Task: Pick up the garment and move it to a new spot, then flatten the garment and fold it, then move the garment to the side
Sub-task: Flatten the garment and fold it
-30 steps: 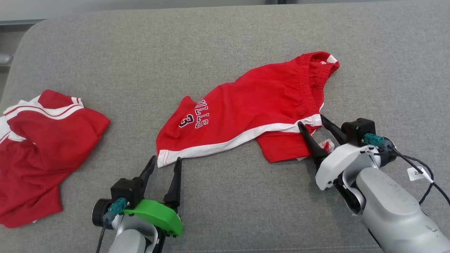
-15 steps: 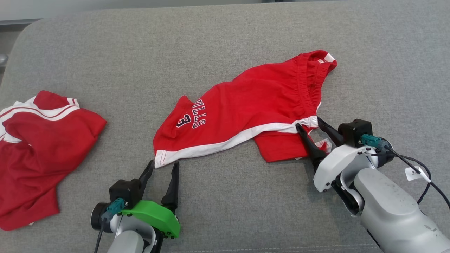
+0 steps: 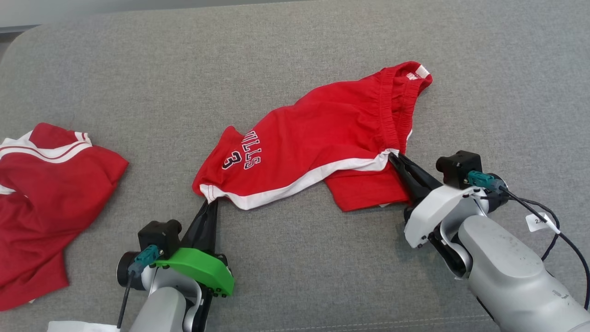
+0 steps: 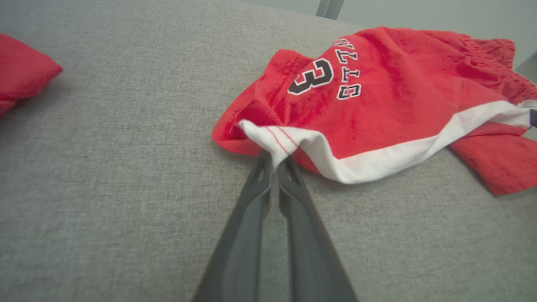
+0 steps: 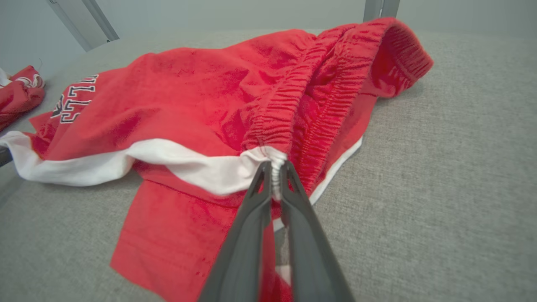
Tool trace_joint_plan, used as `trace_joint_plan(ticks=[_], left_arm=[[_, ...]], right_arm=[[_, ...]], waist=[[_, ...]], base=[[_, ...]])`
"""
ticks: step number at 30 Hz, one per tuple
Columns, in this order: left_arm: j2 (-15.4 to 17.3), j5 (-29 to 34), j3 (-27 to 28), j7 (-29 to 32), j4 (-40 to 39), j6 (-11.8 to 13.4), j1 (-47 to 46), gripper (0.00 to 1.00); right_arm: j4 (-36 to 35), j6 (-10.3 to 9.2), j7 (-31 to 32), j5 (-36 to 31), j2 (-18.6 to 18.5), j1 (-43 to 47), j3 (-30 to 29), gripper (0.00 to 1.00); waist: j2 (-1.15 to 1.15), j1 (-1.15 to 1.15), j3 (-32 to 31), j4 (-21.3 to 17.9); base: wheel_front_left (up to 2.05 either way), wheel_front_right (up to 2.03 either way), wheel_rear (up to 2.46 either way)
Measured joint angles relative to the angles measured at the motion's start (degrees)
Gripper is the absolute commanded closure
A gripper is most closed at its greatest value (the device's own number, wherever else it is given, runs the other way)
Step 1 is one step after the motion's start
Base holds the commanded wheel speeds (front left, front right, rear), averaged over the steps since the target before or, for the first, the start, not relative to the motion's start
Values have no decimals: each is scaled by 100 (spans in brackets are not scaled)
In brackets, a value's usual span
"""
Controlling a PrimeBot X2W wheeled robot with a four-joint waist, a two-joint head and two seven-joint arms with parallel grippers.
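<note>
The garment (image 3: pixel 41 193), a crumpled red shirt with white red-striped trim, lies at the far left, apart from both grippers; a corner of it shows in the left wrist view (image 4: pixel 21 79). Red shorts (image 3: pixel 322 133) with a white side band and the number 3 lie mid-surface. My left gripper (image 3: pixel 209 203) is shut on the white hem corner of the shorts' leg (image 4: pixel 272 161). At the gathered waistband, my right gripper (image 3: pixel 394 156) is shut on the white band's end (image 5: pixel 275 167).
Everything rests on a grey fabric cushion (image 3: pixel 295 276) whose rounded far edge runs along the top left. A black cable with a white tag (image 3: pixel 539 222) hangs off my right wrist. Something white (image 3: pixel 78 326) peeks in at the bottom left.
Both grippers have closed: the left reached forward onto the shorts' hem corner, the right shut on the waistband end. The whole picture has shifted left as the camera moved.
</note>
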Motion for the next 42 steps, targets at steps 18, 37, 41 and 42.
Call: trace_joint_plan(ticks=[18, 37, 41, 42], left_arm=[[114, 233, -30, 0, -357, -33, 398, 100], [1191, -26, -1121, 178, 724, -35, -3401, 100], [1211, 133, -1131, 280, 1210, 3, -4735, 100], [1209, 223, -1140, 267, 1315, 44, -5053, 100]], right_arm=[[-598, 0, 0, 119, 94, 905, -655, 100], [-145, 0, 0, -973, -32, -1511, -1316, 100], [192, 3, 0, -1174, 3, -2681, -1664, 100], [236, 4, 0, -1260, 21, -2978, -1788, 100]], waist=[[0, 0, -1460, -27], [0, 0, -1338, -215], [0, 0, -822, -245], [0, 0, -683, -249]], base=[[0, 0, 0], [0, 0, 0], [0, 0, 0], [0, 0, 0]])
